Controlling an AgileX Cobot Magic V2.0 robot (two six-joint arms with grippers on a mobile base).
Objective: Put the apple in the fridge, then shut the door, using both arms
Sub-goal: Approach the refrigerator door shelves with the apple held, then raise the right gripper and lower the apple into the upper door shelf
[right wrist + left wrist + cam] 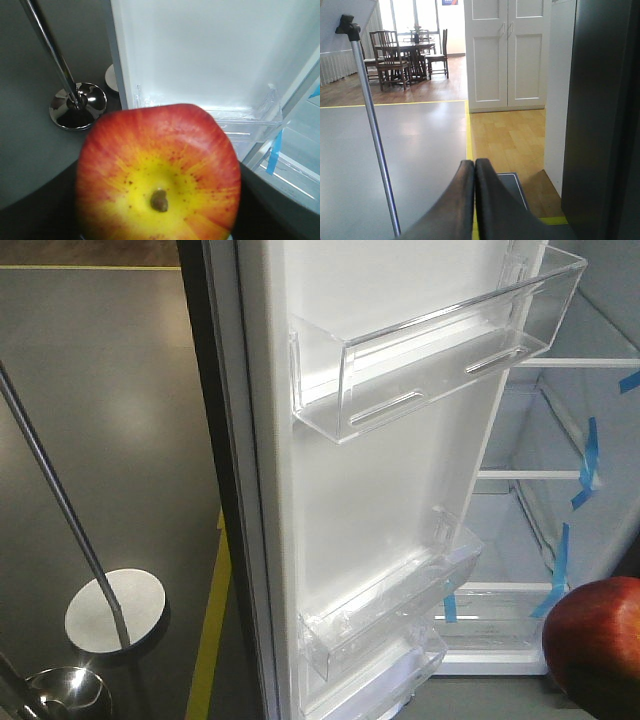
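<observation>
Door (380,510) of the fridge (560,540) stands wide open, its white lining and clear bins (440,350) in full view. Just right of the door's lower bins, the apple (159,170) sits clamped in the right gripper (159,215), dark fingers (45,210) flanking it. Left of the door's dark outer face, near the chrome pole (375,140), the left gripper (475,167) has its 2 fingers pressed together.

The door (380,490) stands open, its clear bins (440,340) jutting toward the fridge (610,440) opening. Right of the door, bare gaps lie between white shelves (530,475); the apple (600,645) hangs low in front of them. Left of the door, a chrome pole (60,500) slants up from the floor (120,390).
</observation>
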